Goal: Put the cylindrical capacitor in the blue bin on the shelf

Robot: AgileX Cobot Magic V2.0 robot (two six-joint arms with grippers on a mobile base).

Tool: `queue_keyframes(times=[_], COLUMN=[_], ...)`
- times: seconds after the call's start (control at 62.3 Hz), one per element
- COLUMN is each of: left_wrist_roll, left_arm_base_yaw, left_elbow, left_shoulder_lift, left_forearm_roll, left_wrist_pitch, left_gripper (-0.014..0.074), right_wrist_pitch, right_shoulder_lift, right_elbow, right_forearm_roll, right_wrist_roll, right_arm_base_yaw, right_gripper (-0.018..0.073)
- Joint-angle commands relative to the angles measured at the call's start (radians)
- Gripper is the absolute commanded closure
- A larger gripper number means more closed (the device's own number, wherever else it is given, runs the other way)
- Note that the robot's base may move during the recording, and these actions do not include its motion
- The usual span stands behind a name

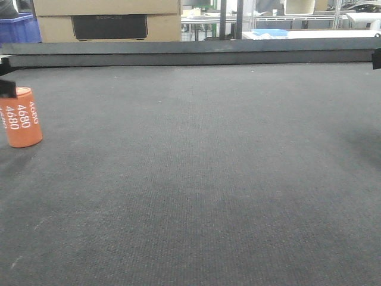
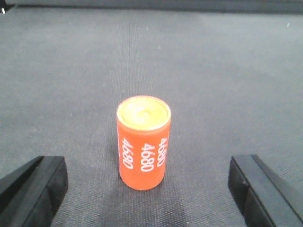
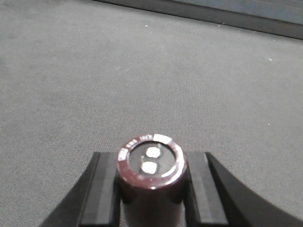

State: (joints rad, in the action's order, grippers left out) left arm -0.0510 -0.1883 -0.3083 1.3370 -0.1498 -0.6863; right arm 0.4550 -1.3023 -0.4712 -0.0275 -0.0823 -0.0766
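The cylindrical capacitor (image 3: pixel 149 160), dark brown with two silvery terminals on top, stands upright between the black fingers of my right gripper (image 3: pixel 151 166), which is shut on it above the grey mat. In the front view only a black sliver of that gripper shows at the right edge. My left gripper (image 2: pixel 148 185) is open, its fingers (image 2: pixel 35 187) wide apart on either side of an orange cylinder (image 2: pixel 143 142) marked 4680. It does not touch the cylinder. The shelf does not show clearly in any view.
The orange cylinder (image 1: pixel 21 117) stands at the mat's far left. A dark raised rail (image 1: pixel 190 52) bounds the mat's back edge. Behind it are a cardboard box (image 1: pixel 107 18), a blue container (image 1: pixel 18 28) and pale metal racks (image 1: pixel 268 18).
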Motion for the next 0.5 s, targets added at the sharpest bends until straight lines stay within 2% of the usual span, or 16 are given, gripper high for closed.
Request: queue_keyframes(times=[0.0, 0.16, 0.481], left_wrist_roll=[-0.001, -0.001, -0.001], left_arm_base_yaw=[-0.007, -0.007, -0.007], left_elbow=[-0.01, -0.022, -0.149], left_shoulder_lift=[0.068, 0.177, 0.327], left_forearm_roll=[-0.02, -0.031, -0.035], left_wrist_pitch=[-0.125, -0.308, -0.31], left_gripper=[0.0006, 0.0006, 0.0006], right_wrist_pitch=[0.022, 0.022, 0.022], right_shoulder_lift=[0.01, 0.01, 0.01], right_elbow=[-0.004, -0.004, -0.004], right_forearm_roll=[-0.006, -0.006, -0.006], right_wrist_roll=[-0.004, -0.004, -0.004], right_arm_base_yaw=[-0.002, -0.002, -0.002], right_gripper=[0.0713, 0.0713, 0.0713])
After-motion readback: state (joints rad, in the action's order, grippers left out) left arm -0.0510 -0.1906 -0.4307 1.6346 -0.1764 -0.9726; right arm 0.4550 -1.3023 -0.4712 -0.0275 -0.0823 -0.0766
